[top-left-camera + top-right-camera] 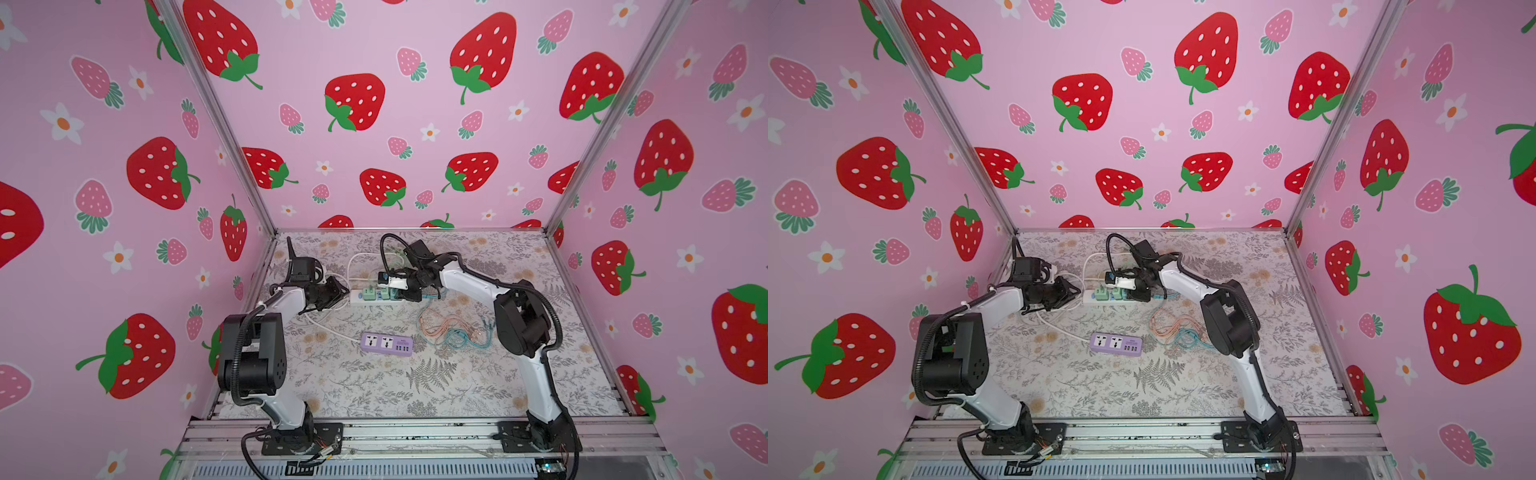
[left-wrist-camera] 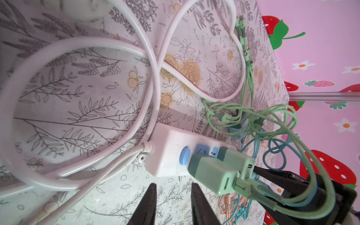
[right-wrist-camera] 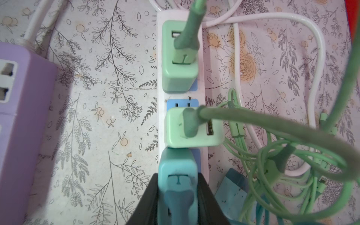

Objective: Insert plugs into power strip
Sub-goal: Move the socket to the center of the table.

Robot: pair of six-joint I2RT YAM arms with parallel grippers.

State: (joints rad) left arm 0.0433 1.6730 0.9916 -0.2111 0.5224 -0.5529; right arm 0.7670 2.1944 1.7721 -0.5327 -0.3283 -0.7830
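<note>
Teal-blue plug [image 3: 176, 165], one: clamped in my right gripper [image 3: 177, 175], long axis upright, cable end up, base on white power strip [image 3: 162, 105]. My left gripper [image 2: 173, 187]: jaws apart.

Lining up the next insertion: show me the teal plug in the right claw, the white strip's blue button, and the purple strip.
teal plug [image 3: 175, 165]: right wrist view, its top face.
blue button [image 2: 184, 156]: left wrist view, its centre.
purple strip [image 1: 386, 343]: in a top view, its socket face.

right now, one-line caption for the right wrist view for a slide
Right fingers clamp a teal plug over the white power strip, beside two mint plugs already seated.
</note>
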